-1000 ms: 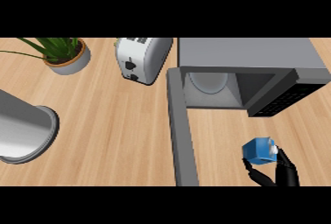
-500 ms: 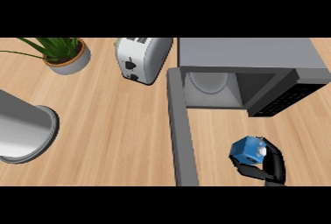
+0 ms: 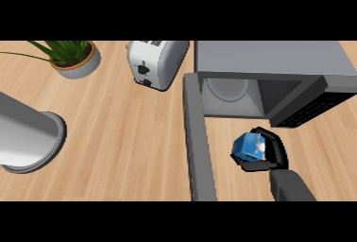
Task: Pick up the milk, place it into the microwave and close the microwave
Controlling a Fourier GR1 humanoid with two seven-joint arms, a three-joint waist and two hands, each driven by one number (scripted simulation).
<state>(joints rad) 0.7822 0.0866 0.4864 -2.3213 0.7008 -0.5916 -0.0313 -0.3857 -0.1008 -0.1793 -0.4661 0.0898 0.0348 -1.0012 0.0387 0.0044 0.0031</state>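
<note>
The milk is a small blue carton, held above the counter just in front of the microwave's opening. My right hand is curled round it, fingers over its far side and thumb under its near side. The grey microwave stands at the upper right with its cavity open; a pale round plate lies inside. Its door swings out toward me as a long grey bar left of the carton. My left hand does not show.
A white toaster stands left of the microwave. A potted plant sits at the upper left. A large grey cylinder lies at the left edge. Bare wooden counter spreads between these.
My right hand has carried the milk upward and to the left, from near the lower edge toward the microwave's opening. The forearm now shows more.
</note>
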